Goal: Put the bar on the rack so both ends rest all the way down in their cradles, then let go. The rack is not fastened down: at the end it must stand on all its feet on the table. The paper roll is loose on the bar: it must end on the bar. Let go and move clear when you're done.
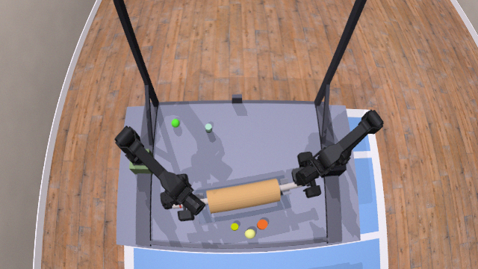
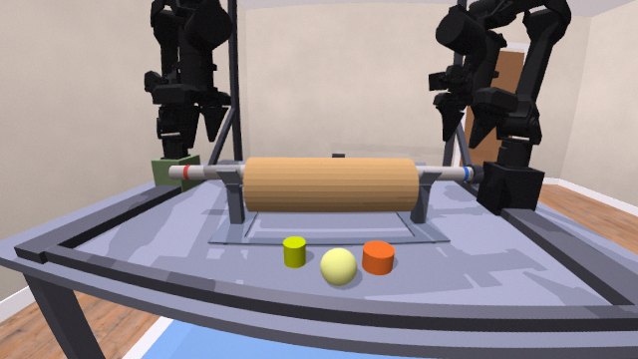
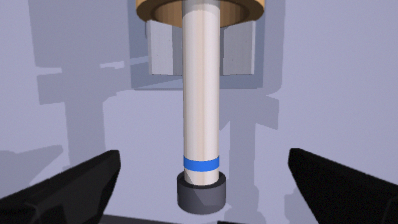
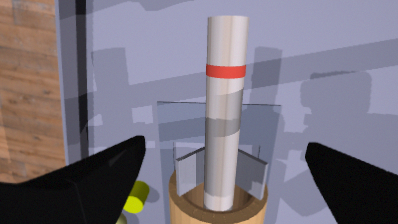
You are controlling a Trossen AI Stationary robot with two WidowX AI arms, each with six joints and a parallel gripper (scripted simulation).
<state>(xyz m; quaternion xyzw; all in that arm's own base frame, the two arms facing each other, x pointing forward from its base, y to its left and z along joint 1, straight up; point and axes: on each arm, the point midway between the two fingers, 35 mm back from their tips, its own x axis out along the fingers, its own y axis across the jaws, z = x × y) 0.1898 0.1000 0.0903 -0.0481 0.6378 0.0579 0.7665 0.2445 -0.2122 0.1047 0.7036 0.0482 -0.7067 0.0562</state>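
The white bar (image 2: 199,173) lies across the grey rack (image 2: 329,226), and both ends sit in the cradles. The tan paper roll (image 2: 331,183) is on the bar between the two posts. My left gripper (image 2: 464,125) is open and empty above the blue-banded end (image 3: 200,163), clear of the bar. It also shows in the top view (image 1: 310,183). My right gripper (image 2: 191,130) is open and empty above the red-banded end (image 4: 226,70). It also shows in the top view (image 1: 183,207). The rack base lies flat on the table (image 1: 246,217).
A yellow-green cylinder (image 2: 294,251), a pale yellow ball (image 2: 338,266) and an orange cylinder (image 2: 378,257) sit in front of the rack. A green ball (image 1: 175,122) and a mint cylinder (image 1: 208,128) lie at the back. A green block stands near the red-banded end.
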